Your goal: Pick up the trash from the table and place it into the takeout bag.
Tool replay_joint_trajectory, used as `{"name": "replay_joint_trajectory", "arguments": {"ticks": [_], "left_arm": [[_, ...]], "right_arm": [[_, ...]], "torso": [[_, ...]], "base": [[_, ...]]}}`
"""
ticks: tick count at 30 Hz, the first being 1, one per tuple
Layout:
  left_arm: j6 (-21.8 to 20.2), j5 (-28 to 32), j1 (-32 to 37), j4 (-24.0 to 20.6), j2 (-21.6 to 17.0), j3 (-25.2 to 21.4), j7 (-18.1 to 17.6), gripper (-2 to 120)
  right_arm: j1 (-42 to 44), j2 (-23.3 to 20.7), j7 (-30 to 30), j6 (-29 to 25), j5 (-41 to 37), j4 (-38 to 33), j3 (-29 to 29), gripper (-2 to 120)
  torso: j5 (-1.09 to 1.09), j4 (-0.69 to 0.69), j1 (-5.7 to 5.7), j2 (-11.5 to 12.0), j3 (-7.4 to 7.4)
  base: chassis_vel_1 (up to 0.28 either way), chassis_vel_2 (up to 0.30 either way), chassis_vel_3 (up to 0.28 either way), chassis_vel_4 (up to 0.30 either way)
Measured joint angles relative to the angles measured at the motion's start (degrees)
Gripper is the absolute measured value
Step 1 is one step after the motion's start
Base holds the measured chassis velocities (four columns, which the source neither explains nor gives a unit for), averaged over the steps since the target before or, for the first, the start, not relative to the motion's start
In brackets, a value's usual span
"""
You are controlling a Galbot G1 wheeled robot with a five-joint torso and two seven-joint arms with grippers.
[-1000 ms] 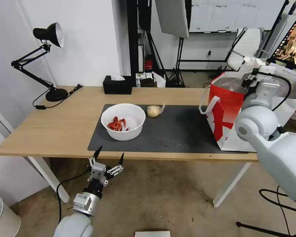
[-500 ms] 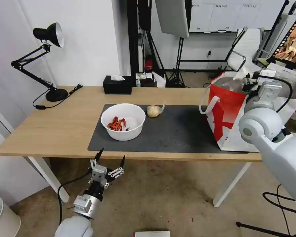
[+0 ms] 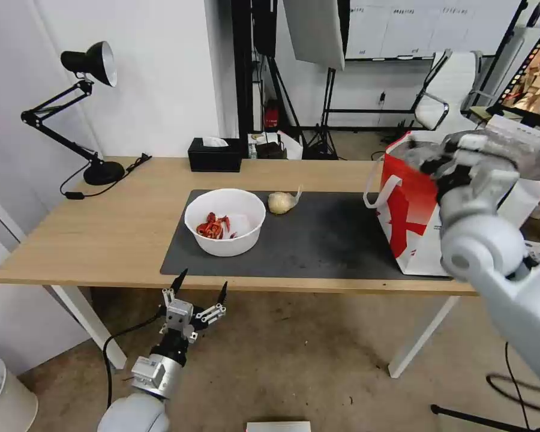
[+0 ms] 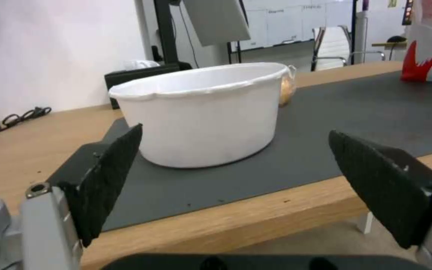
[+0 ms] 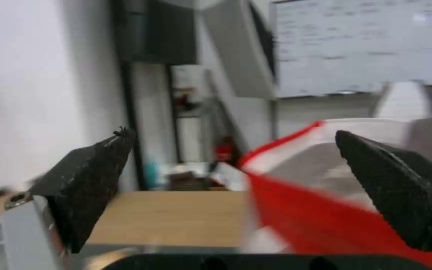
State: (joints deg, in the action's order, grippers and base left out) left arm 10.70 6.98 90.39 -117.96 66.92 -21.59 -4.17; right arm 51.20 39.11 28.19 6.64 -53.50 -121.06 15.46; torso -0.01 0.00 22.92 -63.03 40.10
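Observation:
A white round bowl (image 3: 225, 222) with red scraps stands on the dark grey mat (image 3: 318, 240) of the wooden table (image 3: 102, 228). A beige lump in clear wrap (image 3: 281, 202) lies just behind the bowl to its right. The white and red takeout bag (image 3: 411, 210) stands at the mat's right end. My right gripper (image 3: 453, 162) hovers over the bag's open top; in the right wrist view it (image 5: 232, 133) is open and empty, with the bag's red rim (image 5: 296, 202) below it. My left gripper (image 3: 202, 279) is held open in front of the table's front edge, facing the bowl (image 4: 201, 116).
A black tissue box (image 3: 215, 154) sits at the table's back edge. A black desk lamp (image 3: 84, 108) with its cable stands at the back left corner. A white bin (image 3: 6, 402) is on the floor at the left. Stands and a chair fill the room behind.
My right arm has swung left and down over the bag's mouth. A white crumpled piece seen at its fingers earlier has dropped out of sight. The left arm has stayed put.

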Motion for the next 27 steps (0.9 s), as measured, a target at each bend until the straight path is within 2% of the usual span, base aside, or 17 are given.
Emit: {"name": "replay_joint_trajectory", "arguments": {"ticks": [1,4,5,7,8,11,12,15,16,20,27], "left_arm": [[0.0,0.0,0.0,0.0,0.0,0.0,0.0,100],[0.19,0.0,0.3,-0.42,0.22,-0.55,-0.02,100],[0.19,0.0,0.3,-0.42,0.22,-0.55,-0.02,100],[0.64,-0.04,1.36,-1.1,0.83,-1.56,-0.04,100],[0.64,-0.04,1.36,-1.1,0.83,-1.56,-0.04,100],[0.89,-0.09,1.9,-1.38,1.23,-2.02,-0.07,100],[0.89,-0.09,1.9,-1.38,1.23,-2.02,-0.07,100],[0.91,-0.07,2.07,-1.28,1.35,-2.01,-0.09,100],[0.91,-0.07,2.07,-1.28,1.35,-2.01,-0.09,100],[0.96,-0.07,2.08,-0.83,1.52,-1.76,-0.09,100],[1.27,-0.18,1.97,-0.16,1.74,-1.4,0.0,100]], "right_arm": [[0.0,0.0,0.0,0.0,0.0,0.0,0.0,100],[8.67,-0.09,-4.29,-2.74,1.2,-5.31,2.21,100],[8.67,-0.09,-4.29,-2.74,1.2,-5.31,2.21,100],[15.5,0.83,-8.17,-5.47,4.93,-7.49,2.94,100],[15.5,0.83,-8.17,-5.47,4.93,-7.49,2.94,100],[24.56,3.53,-15.21,-12.2,11.39,-7.28,4.89,100],[24.56,3.53,-15.21,-12.2,11.39,-7.28,4.89,100],[32.58,7.59,-20.36,-17.21,17.16,-5.11,8.17,100],[32.58,7.59,-20.36,-17.21,17.16,-5.11,8.17,100],[41.0,13.07,-21.57,-21.62,23.41,-1.26,9.5,100],[45.01,17.24,-21.57,-23.5,26.79,1.93,8.3,100]], "torso": [[0.0,0.0,0.0,0.0,0.0],[0.0,0.0,0.0,0.0,0.0],[0.0,0.0,0.0,0.0,0.0],[0.0,0.01,-0.01,0.0,0.0],[0.0,0.01,-0.01,0.0,0.0],[0.01,0.0,0.0,0.0,0.0],[0.01,0.0,0.0,0.0,0.0],[0.03,0.0,0.0,0.0,0.0],[0.03,0.0,0.0,0.0,0.0],[0.01,0.0,-0.01,0.0,0.0],[0.01,0.0,-0.01,0.0,0.0]], "base": [[0.0,0.0,0.0,0.0],[0.0,0.0,0.0,0.0],[0.0,0.0,0.0,0.0],[0.0,0.0,0.0,0.0],[0.0,0.0,0.0,0.0],[0.0,0.0,0.0,0.0],[0.0,0.0,0.0,0.0],[0.0,0.0,0.0,0.0],[0.0,0.0,0.0,0.0],[0.0,0.0,0.0,0.0],[0.0,0.0,0.0,0.0]]}}
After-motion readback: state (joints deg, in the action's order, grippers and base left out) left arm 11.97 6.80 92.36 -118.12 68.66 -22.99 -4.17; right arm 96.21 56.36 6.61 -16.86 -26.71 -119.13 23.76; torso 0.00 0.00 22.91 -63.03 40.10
